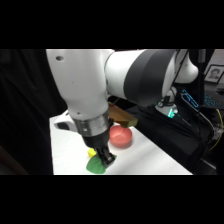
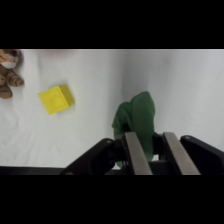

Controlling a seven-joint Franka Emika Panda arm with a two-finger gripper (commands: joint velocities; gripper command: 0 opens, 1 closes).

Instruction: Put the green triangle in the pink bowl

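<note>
While fingers [image 2: 150, 150] pinch green triangle [image 2: 135, 120] — yellow cube [image 2: 56, 98] well apart | table [image 2: 190, 90] open beyond.

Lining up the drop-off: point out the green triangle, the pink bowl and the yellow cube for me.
green triangle [image 2: 136, 116]: wrist view, its upper face above the jaws.
pink bowl [image 1: 121, 136]: side view, its inside, right of the gripper.
yellow cube [image 2: 56, 98]: wrist view, centre of its top face.

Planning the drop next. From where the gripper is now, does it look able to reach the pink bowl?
Probably yes: the pink bowl sits open on the table near the gripper, nothing standing between them.
</note>
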